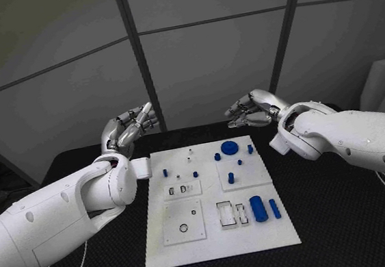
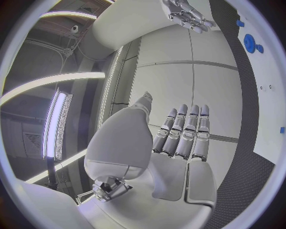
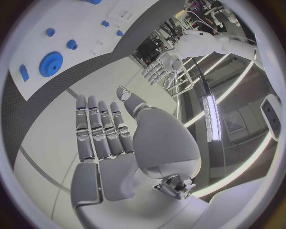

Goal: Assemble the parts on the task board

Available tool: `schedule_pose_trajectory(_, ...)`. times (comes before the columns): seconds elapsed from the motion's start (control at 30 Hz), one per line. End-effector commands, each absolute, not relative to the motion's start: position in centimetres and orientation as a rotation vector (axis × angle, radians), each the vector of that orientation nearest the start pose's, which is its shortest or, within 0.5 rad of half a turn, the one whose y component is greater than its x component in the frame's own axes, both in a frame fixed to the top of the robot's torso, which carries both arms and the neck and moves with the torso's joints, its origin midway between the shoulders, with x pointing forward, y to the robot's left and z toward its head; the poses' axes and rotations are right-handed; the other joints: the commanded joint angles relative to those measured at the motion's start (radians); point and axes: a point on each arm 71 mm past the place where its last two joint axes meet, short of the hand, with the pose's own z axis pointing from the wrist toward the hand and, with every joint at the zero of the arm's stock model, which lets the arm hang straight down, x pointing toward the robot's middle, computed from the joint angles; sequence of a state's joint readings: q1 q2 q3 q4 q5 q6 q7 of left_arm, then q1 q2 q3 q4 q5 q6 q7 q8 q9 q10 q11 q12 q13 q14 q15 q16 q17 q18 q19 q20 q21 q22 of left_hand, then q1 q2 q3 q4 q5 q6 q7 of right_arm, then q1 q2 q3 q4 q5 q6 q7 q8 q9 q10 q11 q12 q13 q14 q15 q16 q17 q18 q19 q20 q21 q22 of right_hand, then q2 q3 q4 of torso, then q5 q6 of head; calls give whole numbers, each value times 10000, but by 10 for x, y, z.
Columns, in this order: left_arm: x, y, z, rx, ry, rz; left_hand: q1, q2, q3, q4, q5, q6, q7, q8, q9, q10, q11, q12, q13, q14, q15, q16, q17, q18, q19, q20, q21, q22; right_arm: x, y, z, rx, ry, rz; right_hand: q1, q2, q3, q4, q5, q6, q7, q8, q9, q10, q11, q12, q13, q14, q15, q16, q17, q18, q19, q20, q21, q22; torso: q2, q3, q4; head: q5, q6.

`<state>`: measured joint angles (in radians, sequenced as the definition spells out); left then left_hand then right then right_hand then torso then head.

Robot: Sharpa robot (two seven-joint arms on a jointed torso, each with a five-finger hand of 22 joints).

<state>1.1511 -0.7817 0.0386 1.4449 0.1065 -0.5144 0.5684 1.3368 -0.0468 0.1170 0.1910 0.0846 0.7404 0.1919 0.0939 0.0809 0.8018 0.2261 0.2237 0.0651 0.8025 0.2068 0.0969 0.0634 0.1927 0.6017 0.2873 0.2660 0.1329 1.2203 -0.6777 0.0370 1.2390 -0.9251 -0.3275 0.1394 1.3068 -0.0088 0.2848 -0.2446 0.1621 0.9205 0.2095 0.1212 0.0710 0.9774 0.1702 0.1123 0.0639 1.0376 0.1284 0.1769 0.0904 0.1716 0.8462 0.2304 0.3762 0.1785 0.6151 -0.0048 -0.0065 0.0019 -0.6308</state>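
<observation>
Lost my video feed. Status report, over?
Left hand and right hand open, raised beyond the task board, holding nothing. Blue parts untouched on the board. Nothing in the way.

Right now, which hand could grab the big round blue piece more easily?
Probably the right hand: it hovers open just beyond the board's far edge, nearer the round blue piece than the left hand, also open.

task board (image 2: pixel 269 95) cut off at circle's rim, small parts (image 1: pixel 195 173) too tiny to identify
</observation>
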Motion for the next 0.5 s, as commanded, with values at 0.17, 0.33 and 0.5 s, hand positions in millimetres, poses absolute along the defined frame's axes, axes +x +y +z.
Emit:
schedule_pose_trajectory(0.17,497,215,-163,-11598,10716,-15134,34,145,-38,-218,70,393,696,86,31,162,-31,-3,-13,275,-29,-67,14,-356,148,-6,76,-14,546,-181,-153,-914,16706,7024,-3,-249,48,-188,-30,1272,-477,-126,17,1635,-667,-290,4,3359,-1066,1630,846,123,1733,-1054,3237,1791,660,-32,110,-117,205)
schedule_pose_trajectory(0.33,492,212,-160,-11585,10805,-15332,40,153,-41,-246,70,420,694,84,30,173,-33,-10,-14,288,-32,-81,13,-354,162,-6,83,-17,547,-173,-152,-1883,16695,6145,-265,-341,231,-86,-16,1406,-598,-313,6,1935,-813,-457,4,4485,-1332,3056,1692,119,2369,-1277,4370,2424,893,-64,185,-186,279)
schedule_pose_trajectory(0.5,488,209,-158,-11551,10861,-15528,42,155,-42,-257,70,437,695,84,31,176,-33,-13,-14,290,-32,-87,12,-352,166,-6,85,-18,548,-166,-150,-2362,16702,5666,-535,-535,625,62,-21,1456,-588,-550,7,1534,-800,-482,-1,4649,-1322,4787,2872,-236,3573,-1315,6588,5094,1082,-77,237,-257,343)
